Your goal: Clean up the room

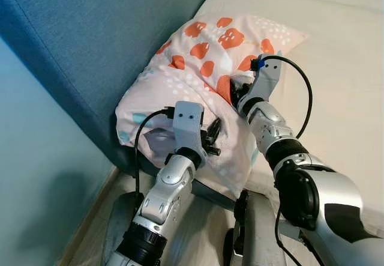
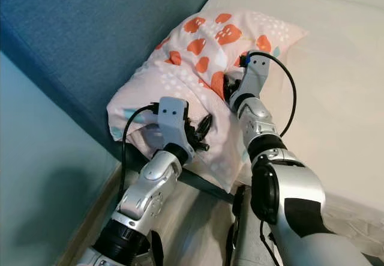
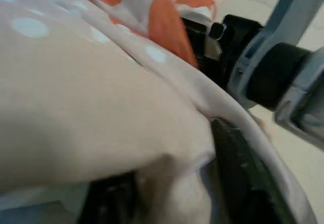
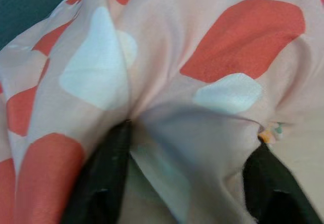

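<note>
A blue headboard (image 1: 90,44) stood on my left. Against it, at the corner of the cream bed (image 1: 342,86), lay the pillow (image 1: 198,74): pale pink, soft and creased, with white dots and orange blotches. My left gripper (image 1: 213,137) pressed into its near edge, fabric bunched over the fingers (image 3: 238,178); they were apart. My right gripper (image 1: 239,92) sat at the pillow's right edge, fingers (image 4: 101,183) spread, with cloth gathered between them.
</note>
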Tool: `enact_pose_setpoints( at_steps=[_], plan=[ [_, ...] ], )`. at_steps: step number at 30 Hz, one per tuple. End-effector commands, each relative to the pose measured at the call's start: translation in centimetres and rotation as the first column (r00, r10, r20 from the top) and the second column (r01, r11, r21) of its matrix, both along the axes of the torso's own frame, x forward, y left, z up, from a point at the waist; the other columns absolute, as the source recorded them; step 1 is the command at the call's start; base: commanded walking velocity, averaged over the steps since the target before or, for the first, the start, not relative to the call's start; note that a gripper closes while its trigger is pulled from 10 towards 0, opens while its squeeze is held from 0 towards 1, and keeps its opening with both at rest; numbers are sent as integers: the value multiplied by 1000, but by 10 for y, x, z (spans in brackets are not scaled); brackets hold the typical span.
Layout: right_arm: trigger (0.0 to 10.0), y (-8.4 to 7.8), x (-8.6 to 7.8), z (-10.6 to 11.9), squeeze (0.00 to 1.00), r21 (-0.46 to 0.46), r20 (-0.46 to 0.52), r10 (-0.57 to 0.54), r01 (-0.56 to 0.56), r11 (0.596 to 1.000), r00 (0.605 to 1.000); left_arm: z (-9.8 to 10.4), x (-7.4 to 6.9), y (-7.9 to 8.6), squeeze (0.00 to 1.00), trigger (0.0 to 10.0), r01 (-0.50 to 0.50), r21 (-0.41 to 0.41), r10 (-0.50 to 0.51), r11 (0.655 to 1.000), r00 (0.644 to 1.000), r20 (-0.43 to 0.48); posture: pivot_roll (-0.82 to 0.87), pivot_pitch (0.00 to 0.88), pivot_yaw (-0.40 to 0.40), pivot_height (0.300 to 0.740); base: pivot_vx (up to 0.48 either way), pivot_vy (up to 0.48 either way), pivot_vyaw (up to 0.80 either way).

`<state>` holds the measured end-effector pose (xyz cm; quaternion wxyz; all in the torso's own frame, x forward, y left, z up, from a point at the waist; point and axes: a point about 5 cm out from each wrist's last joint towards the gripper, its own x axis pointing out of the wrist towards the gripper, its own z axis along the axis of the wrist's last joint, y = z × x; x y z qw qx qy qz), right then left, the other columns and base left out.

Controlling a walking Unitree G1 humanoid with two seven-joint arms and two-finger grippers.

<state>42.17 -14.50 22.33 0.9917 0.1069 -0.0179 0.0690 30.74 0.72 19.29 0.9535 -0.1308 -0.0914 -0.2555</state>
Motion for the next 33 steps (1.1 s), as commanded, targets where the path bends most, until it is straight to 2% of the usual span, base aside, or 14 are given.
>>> enact_pose_setpoints(
  at_steps=[1,5,6,8,9,16,19,23,24,27,29,31,32,33],
  plan=[
    [10000,6,-4,-20,1000,43,-66,12,-9,999,998,10,-16,-24,1000,10000,125,-77,-124,989,992,9,168,351,29,541,0,0,0],
    [10000,-2,-6,-27,1000,92,-67,-51,57,994,996,12,-26,-21,1000,10000,205,-118,-207,972,978,0,159,337,26,541,0,0,0],
    [10000,-5,-7,-30,792,89,-64,-69,75,993,996,11,-31,-18,639,10000,240,-130,-243,962,970,-10,154,331,26,541,0,0,0],
    [10000,-6,-8,-32,792,84,-63,-80,85,993,995,10,-34,-17,639,10000,262,-138,-267,955,964,-17,152,328,24,541,0,0,0],
    [10000,-9,-9,-35,0,78,-57,-97,101,992,994,8,-38,-14,0,10000,287,-140,-293,948,956,-24,147,324,25,541,0,0,0],
    [10000,-14,-16,-46,0,80,-8,-150,150,985,989,-11,-56,10,0,10000,352,-64,-356,934,932,-66,127,309,30,541,0,0,0],
    [10000,-12,-23,-54,0,24,49,-154,153,988,987,-22,-57,33,0,10000,298,-22,-298,954,949,-99,119,303,35,541,0,0,0],
    [10000,-13,-27,-58,0,18,77,-175,174,985,982,-26,-57,47,0,10000,254,-6,-253,967,959,-124,114,299,38,541,0,0,0],
    [10000,-18,-32,-59,0,12,122,-216,216,976,969,-29,-55,63,0,10000,185,8,-183,983,973,-139,112,293,40,541,0,0,0],
    [10000,-19,-34,-59,0,10,139,-227,227,974,964,-30,-54,67,0,10000,165,15,-161,986,977,-141,112,293,40,541,0,0,0],
    [10000,-26,-44,-57,0,-17,225,-258,268,963,940,-33,-49,84,0,10000,68,32,-63,997,987,-145,118,283,37,541,0,0,0],
    [10000,-26,-44,-57,0,-17,225,-258,268,963,940,-33,-49,84,0,10000,68,32,-63,997,987,-145,118,283,37,541,0,0,0],
    [10000,-31,-50,-55,0,-8,267,-286,299,954,920,-34,-46,94,0,10000,4,43,2,999,989,-147,118,282,37,541,0,0,0],
    [10000,-31,-50,-55,0,-8,267,-286,299,954,920,-34,-46,94,0,10000,4,43,2,999,989,-147,118,282,37,541,0,0,0]
  ],
)
